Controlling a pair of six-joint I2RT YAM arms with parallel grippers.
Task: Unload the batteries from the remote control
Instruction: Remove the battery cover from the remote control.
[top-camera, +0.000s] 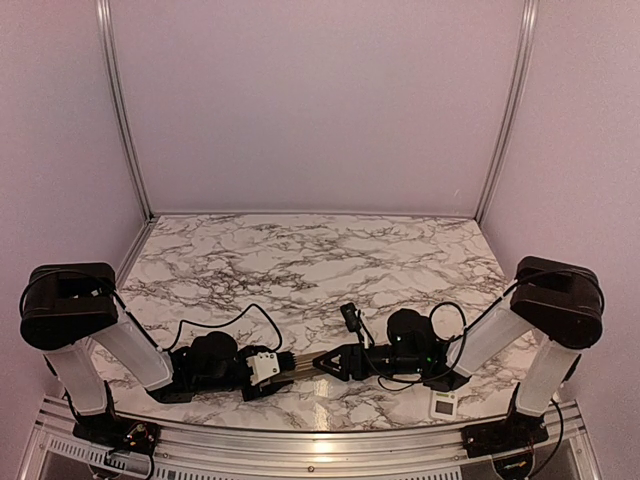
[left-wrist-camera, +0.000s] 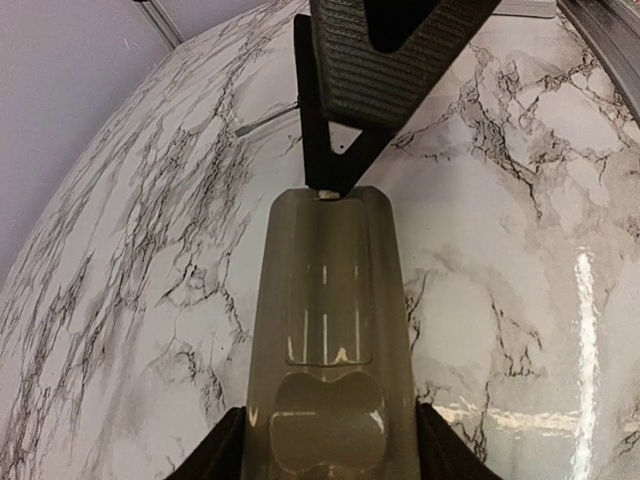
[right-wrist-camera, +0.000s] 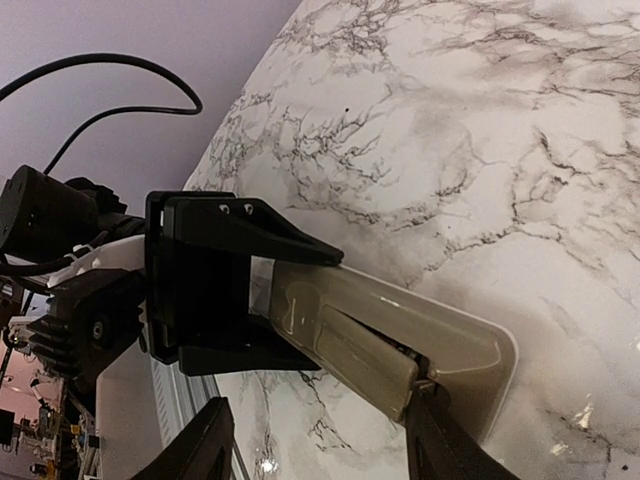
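The remote control (left-wrist-camera: 325, 330) is a grey-tan slab lying back side up, and my left gripper (left-wrist-camera: 330, 415) is shut on its near end. It also shows in the right wrist view (right-wrist-camera: 440, 330), and in the top view (top-camera: 303, 364) between the two grippers. Its battery cover (right-wrist-camera: 365, 360) is tilted up at one end. My right gripper (right-wrist-camera: 320, 400) is open, with one fingertip (right-wrist-camera: 432, 395) at the raised edge of the cover. That finger (left-wrist-camera: 335, 170) touches the remote's far end in the left wrist view. The batteries are hidden under the cover.
A small white device (top-camera: 443, 405) lies near the front right edge by the right arm's base. Black cables (top-camera: 225, 315) loop over the marble table (top-camera: 300, 260) behind both wrists. Purple walls close in the back and sides.
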